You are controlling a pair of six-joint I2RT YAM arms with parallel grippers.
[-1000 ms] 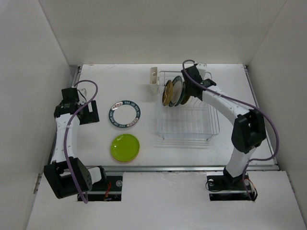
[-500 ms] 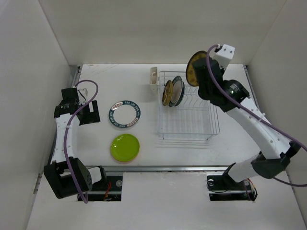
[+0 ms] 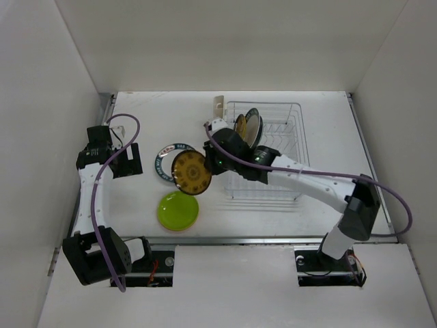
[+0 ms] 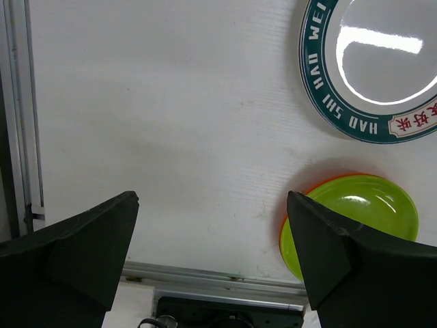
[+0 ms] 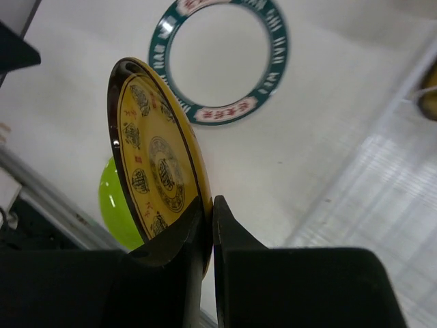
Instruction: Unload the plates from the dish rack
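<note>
A white table (image 3: pixel 136 116) fills the overhead view. At centre right sits the dish rack (image 3: pixel 273 179), a rectangular basket of thin pale wire. At least two plates (image 3: pixel 247 128) stand on edge in its upper left corner, beside a cream utensil cup (image 3: pixel 218 106).

The right arm (image 3: pixel 307 179) stretches from lower right to mid-frame. Its right gripper (image 5: pixel 207 208) is clamped on the rim of the amber-yellow plate (image 3: pixel 190 172), which it holds at a tilt above the table. Below that plate lies the teal-rimmed plate (image 3: pixel 164 158), flat and partly overlapped in this view, and towards the lower left is the lime plate (image 3: pixel 177 210), stacked on an orange plate (image 4: pixel 283 236) that shows only as a sliver.

The risk looks plain: a hard, glossy disc pinched at one narrow point could swivel or slip. Lowered edge-first, it might roll or strike the teal rim.

All the plates are round, smooth and shiny. The amber one carries dark medallions, the teal band carries white lettering, and the lime dish is shallow.

At far left the left gripper (image 4: pixel 212 201) hovers over bare table, jaws wide apart and empty.
</note>
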